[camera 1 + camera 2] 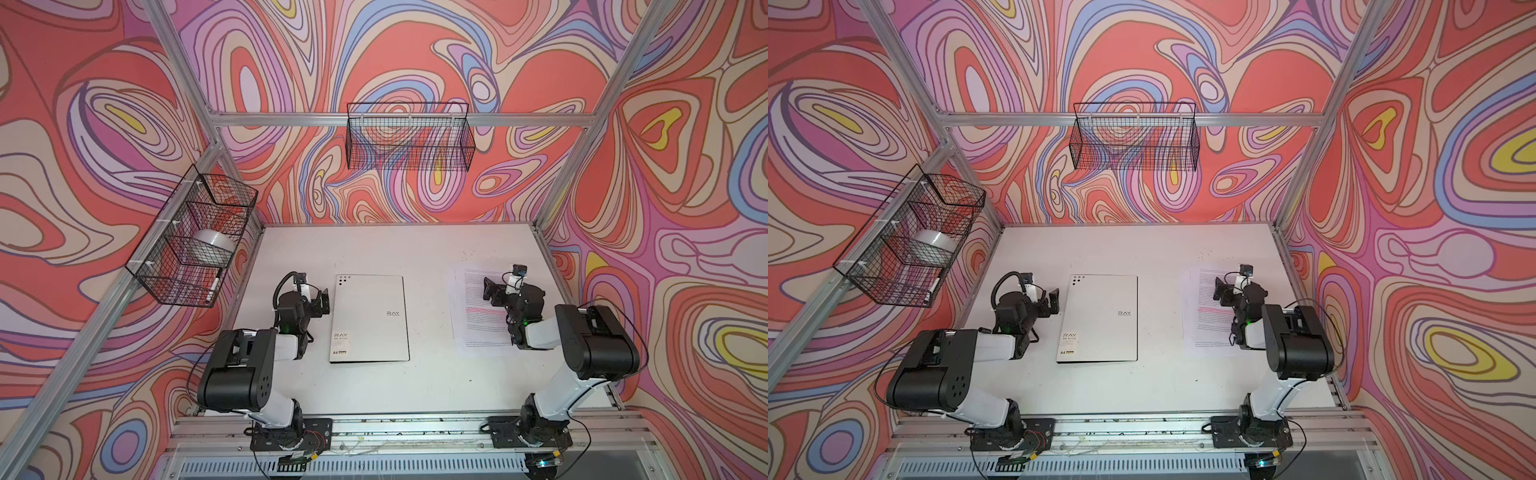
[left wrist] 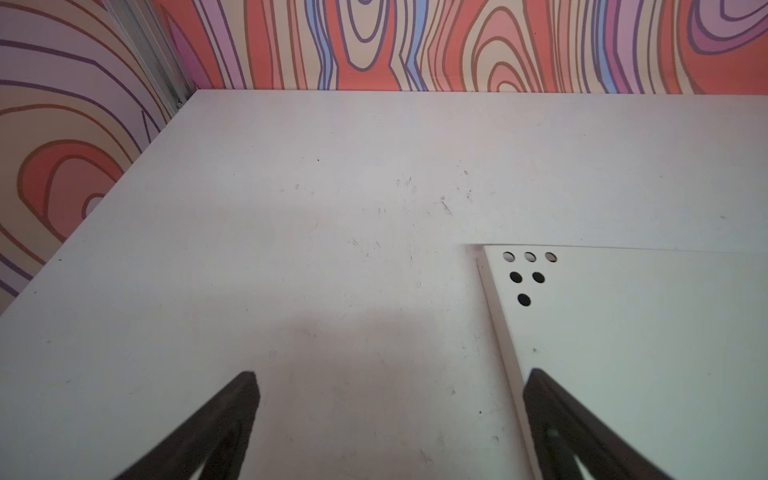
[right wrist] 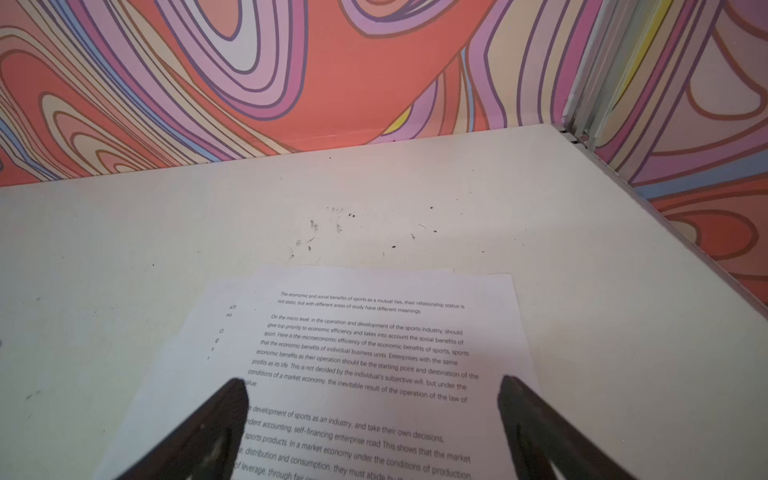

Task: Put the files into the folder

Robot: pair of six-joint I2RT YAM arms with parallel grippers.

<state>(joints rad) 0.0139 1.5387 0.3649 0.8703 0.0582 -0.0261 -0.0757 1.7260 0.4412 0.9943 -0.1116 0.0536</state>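
On the tabletop (image 1: 374, 249) in both top views, the folder (image 1: 370, 320) is lying closed at the middle, with the files (image 1: 467, 332) well apart to its right. The left claw (image 1: 322, 301) is hovering open beside the folder's left edge, likely positioning to open it. In the left wrist view, its jaws are straddling that edge. In the right wrist view, the right claw (image 3: 372, 382) is gaping empty over the files, probably readying a pick-up.
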